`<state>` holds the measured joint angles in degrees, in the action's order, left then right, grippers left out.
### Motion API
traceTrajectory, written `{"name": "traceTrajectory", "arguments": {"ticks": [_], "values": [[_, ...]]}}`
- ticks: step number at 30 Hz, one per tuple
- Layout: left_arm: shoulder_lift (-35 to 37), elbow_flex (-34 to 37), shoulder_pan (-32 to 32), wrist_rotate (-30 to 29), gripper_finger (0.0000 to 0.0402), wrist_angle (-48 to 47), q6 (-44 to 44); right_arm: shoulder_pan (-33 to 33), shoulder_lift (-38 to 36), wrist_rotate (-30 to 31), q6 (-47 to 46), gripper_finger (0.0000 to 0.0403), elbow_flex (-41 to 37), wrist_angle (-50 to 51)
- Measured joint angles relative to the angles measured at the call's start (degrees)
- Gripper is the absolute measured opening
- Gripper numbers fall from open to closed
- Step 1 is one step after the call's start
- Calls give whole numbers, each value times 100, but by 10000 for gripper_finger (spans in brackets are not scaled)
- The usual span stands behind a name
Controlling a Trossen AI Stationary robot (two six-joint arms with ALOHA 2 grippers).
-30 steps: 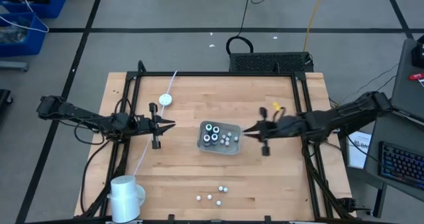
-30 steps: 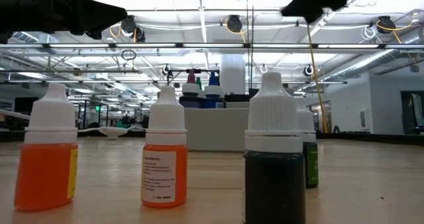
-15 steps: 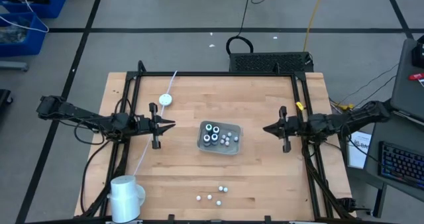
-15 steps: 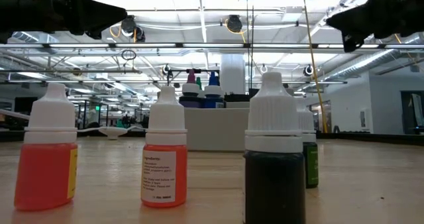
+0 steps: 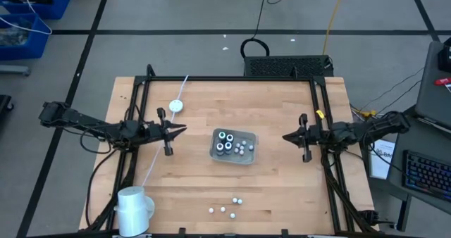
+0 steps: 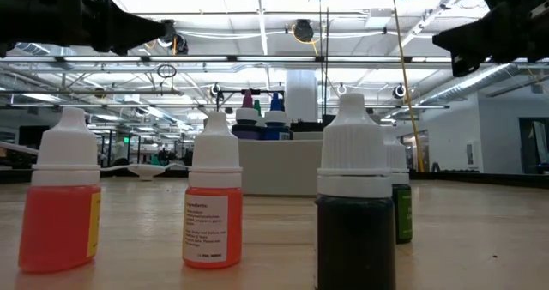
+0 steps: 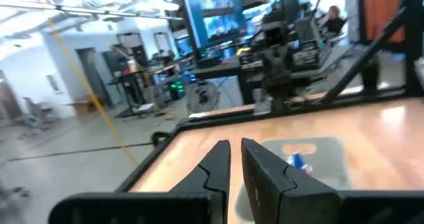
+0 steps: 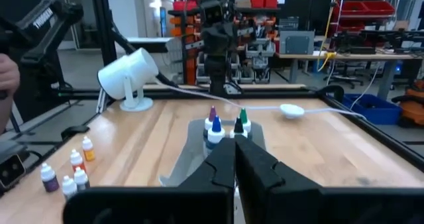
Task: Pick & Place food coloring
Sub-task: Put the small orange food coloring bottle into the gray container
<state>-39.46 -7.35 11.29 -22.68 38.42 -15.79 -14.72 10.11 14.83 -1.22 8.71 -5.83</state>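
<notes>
The pale wooden table (image 5: 211, 174) carries a shallow grey rectangular tray (image 5: 249, 156) near its centre. The tray holds several small dropper bottles with coloured tips.

Five small food coloring bottles (image 5: 227, 208) with pale caps stand in a loose row on the near part of the table, well apart from the tray. In the low view four of them appear as one red-orange bottle (image 6: 60, 230), one orange bottle (image 6: 211, 226), one very dark bottle (image 6: 355, 238) and a green-labelled one (image 6: 401, 208) partly hidden behind the dark one.

The left gripper (image 5: 182, 131) hovers over the left part of the table, pointing toward the tray. Its fingers (image 7: 218, 168) stand nearly together with a narrow gap and hold nothing.

The right gripper (image 5: 287, 136) hovers over the right part of the table, to the right of the tray and apart from it. Its fingers (image 8: 220, 166) are pressed fully together and hold nothing.

A white cylindrical lamp (image 5: 134, 207) sits at the near left corner. A small white round disc (image 5: 176, 105) on a white cord lies at the far left.
</notes>
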Motion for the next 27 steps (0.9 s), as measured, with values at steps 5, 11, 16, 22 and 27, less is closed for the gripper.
{"name": "traceTrajectory", "arguments": {"ticks": [5,11,16,22,27], "values": [[-2,2,-2,-139,47,-112,-250,0,-4,0,82,1,-261,-404],[0,2,0,-133,47,105,339,-2,-9,-9,356,1,-623,-1222],[-106,-51,0,-166,47,-189,818,-2,-3,-9,408,1,-653,-1320],[-973,-1313,339,-98,46,-2258,1313,-2,-4,-7,657,1,-660,-1320],[-2313,-3097,1055,-78,46,-4405,1512,-2,-4,-4,648,1,-664,-1331]]}}
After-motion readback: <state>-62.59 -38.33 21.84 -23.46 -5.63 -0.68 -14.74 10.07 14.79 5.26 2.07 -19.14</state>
